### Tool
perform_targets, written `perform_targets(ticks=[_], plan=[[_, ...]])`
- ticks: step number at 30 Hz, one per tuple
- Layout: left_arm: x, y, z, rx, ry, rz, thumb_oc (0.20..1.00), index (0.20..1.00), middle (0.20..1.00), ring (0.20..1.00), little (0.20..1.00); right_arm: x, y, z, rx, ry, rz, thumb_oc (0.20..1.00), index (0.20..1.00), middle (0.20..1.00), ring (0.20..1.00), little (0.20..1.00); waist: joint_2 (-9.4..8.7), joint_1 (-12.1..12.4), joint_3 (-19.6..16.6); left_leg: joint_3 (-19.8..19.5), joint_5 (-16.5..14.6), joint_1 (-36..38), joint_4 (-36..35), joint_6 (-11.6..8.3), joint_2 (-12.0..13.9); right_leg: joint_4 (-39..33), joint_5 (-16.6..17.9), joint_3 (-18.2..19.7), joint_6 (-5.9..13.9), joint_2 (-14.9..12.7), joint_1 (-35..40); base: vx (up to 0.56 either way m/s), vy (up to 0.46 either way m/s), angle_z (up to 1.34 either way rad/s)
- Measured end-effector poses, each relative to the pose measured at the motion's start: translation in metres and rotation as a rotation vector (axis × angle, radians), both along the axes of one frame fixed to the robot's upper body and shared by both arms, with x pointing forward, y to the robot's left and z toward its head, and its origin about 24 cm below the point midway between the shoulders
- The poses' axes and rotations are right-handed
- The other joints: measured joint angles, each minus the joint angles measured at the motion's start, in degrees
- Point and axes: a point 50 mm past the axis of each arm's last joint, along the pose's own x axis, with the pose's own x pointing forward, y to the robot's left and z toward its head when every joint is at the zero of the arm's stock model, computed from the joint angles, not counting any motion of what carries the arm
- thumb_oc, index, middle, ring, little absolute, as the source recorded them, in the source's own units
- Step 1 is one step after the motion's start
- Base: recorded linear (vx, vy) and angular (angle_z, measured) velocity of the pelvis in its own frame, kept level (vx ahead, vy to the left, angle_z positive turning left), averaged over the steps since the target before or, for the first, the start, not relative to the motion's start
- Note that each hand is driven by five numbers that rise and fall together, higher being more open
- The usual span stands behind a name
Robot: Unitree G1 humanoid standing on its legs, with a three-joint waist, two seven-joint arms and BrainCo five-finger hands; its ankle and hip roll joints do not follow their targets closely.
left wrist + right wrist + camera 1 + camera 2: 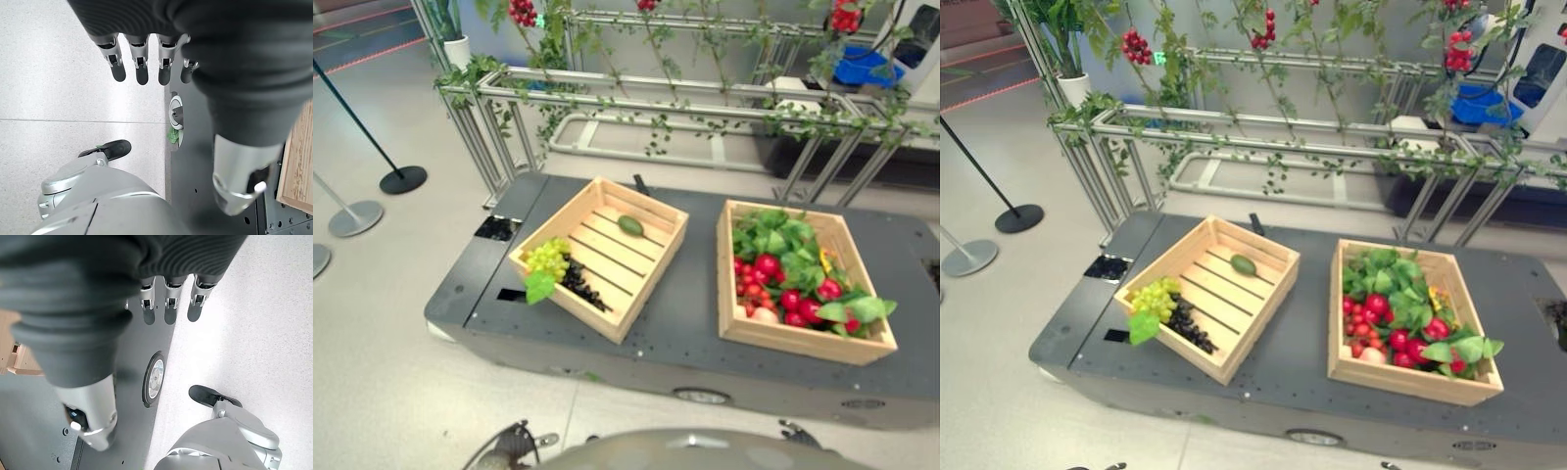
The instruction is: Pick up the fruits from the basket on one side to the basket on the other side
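Wooden crates sit side by side on a dark grey surface [685, 313]: the left crate [651, 269] holds green grapes [549, 257], dark grapes [579, 282] and a small green fruit [629, 225], while the right crate [783, 338] is heaped with red fruit [767, 264] among green leaves [773, 235]. Judging by that heap, the red fruit is likely what should travel across to the emptier crate, though the task does not say which way. Neither hand has begun: the left hand [146, 58] hangs beside the near edge of the surface with fingers [142, 73] straight and relaxed, holding nothing, and the right hand [166, 289] hangs the same way at its own stretch of that edge, empty too. All the fruit lies well apart from both sets of fingers, up on the surface and inside the crates. To do the first pick well, the right hand should rise over the near wall of the right crate, come down on one exposed red piece clear of the leaves, and close gently so that nothing is squashed or dragged out with it.
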Motion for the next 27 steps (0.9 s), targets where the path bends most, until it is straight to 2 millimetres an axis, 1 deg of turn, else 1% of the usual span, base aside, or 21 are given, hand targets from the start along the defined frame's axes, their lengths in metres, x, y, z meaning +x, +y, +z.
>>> perform_targets(ticks=[22, 23, 24, 25, 26, 27], plan=[[0.001, 0.000, 0.000, 0.002, -0.004, 0.001, 1.000, 1.000, 1.000, 1.000, 1.000, -0.001, -0.001, 0.000, -0.010, 0.004, -0.003, 1.000, 1.000, 1.000, 1.000, 1.000, 0.16, -0.1, -0.1, -0.2, 0.0, -0.1, 0.1, -0.03, 0.1, 0.3, 0.0, 0.0, 0.00, 0.1, -0.1, -0.01, -0.007, 0.00], [0.002, 0.000, 0.000, 0.003, -0.006, 0.003, 1.000, 1.000, 1.000, 1.000, 1.000, -0.001, -0.001, 0.000, -0.011, 0.003, -0.002, 1.000, 1.000, 1.000, 1.000, 1.000, 0.53, 0.0, 0.2, -0.2, 0.1, -0.4, 0.6, -0.14, 0.2, 0.4, -0.3, 0.1, 0.19, 0.4, -0.3, -0.10, -0.090, 0.02], [0.005, 0.001, 0.001, 0.007, -0.014, 0.005, 1.000, 1.000, 1.000, 1.000, 1.000, 0.001, 0.000, 0.000, -0.011, 0.002, 0.004, 1.000, 1.000, 1.000, 1.000, 1.000, 0.24, 0.0, 0.3, -0.2, -0.1, -1.1, 1.0, -0.32, 0.3, 0.4, -0.3, 0.1, 0.13, 0.2, -0.7, -0.06, -0.052, 0.01], [0.007, 0.001, 0.001, 0.008, -0.020, 0.004, 1.000, 1.000, 1.000, 1.000, 1.000, 0.001, 0.000, 0.000, -0.012, 0.000, 0.004, 1.000, 1.000, 1.000, 1.000, 1.000, 0.39, 0.1, 0.6, -0.3, 0.0, -1.3, 1.2, -0.37, 0.4, 0.5, -0.3, 0.1, 0.10, 0.6, -1.0, -0.09, -0.082, 0.13], [0.014, 0.001, 0.002, 0.010, -0.035, -0.002, 1.000, 1.000, 1.000, 1.000, 1.000, 0.004, 0.000, 0.000, -0.011, -0.006, 0.006, 1.000, 1.000, 1.000, 1.000, 1.000, -0.07, 0.0, 1.1, -0.4, -0.3, -3.3, 3.6, -0.73, 0.5, 0.7, -0.4, -0.1, -0.09, 0.3, -1.4, -0.08, -0.067, 0.18], [0.018, 0.001, 0.003, 0.010, -0.044, -0.005, 1.000, 1.000, 1.000, 1.000, 1.000, 0.006, -0.001, 0.001, -0.013, -0.011, 0.007, 1.000, 1.000, 1.000, 1.000, 1.000, 0.09, 0.0, 1.7, -0.4, -0.4, -4.2, 4.9, -0.91, 0.6, 1.0, -0.5, -0.3, -0.19, 0.7, -1.6, -0.11, -0.094, 0.26]])
